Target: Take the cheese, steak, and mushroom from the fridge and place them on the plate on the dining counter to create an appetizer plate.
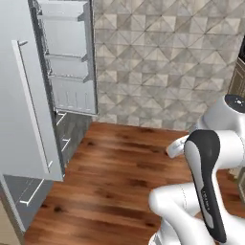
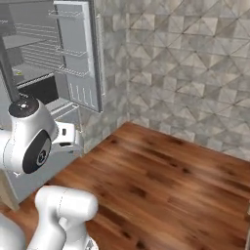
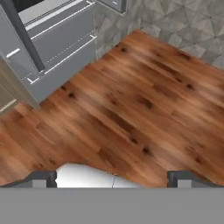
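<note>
Fridge (image 2: 53,63) stands open at ten o'clock; raise the wide-open pincer (image 3: 113,179) from the floor (image 3: 131,109) toward its shelves.

1. Fridge (image 2: 53,58): tall, grey-white, standing against the tiled wall with both upper doors swung open.
2. Near door (image 1: 24,95): plain grey outer face, seen from outside, with a long bar handle (image 1: 32,107) running down it.
3. Far door (image 1: 69,57): inner side showing, fitted with pale racks stacked one above another.
4. Interior: grey wire shelves (image 2: 36,36); a small yellowish item on one shelf, too small to identify.
5. Lower drawers (image 3: 57,39): closed, with bar handles.
</note>
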